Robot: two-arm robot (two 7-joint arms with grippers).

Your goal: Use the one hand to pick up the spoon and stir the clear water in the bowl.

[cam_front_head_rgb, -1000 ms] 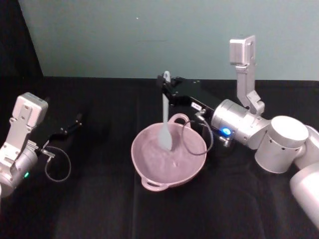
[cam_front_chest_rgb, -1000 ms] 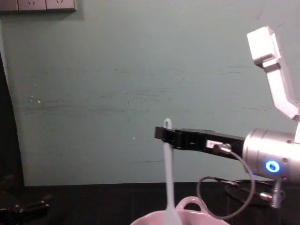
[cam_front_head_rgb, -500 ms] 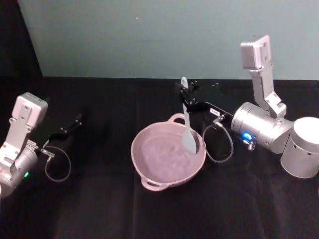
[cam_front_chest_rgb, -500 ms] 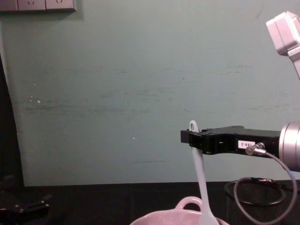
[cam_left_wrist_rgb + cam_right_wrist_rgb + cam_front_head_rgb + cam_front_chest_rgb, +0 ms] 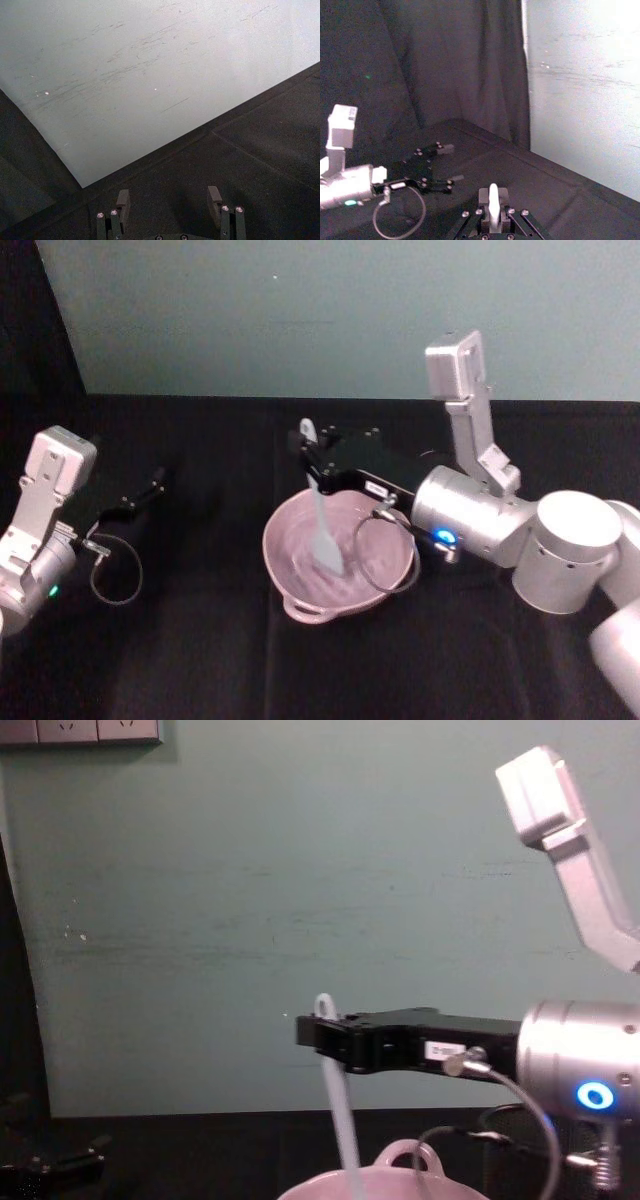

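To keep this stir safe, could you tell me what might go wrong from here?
The right gripper pinches the spoon only near its holed top end, so it might pivot or slip. The grey cable loop hangs over the pink bowl and might dip inside or snag the rim. The left gripper lies parked at left.

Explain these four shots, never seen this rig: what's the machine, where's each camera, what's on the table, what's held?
It is a two-armed robot with a claw on each arm. Four cameras: one on its head looking down, one on its chest looking across the table, one on each wrist. On the black table stands a pink bowl. The right claw is shut on a white spoon near its top end, the spoon's head down inside the bowl. The right wrist picture looks along that claw, the handle between its fingers. The left claw rests idle at the left, open, holding nothing.
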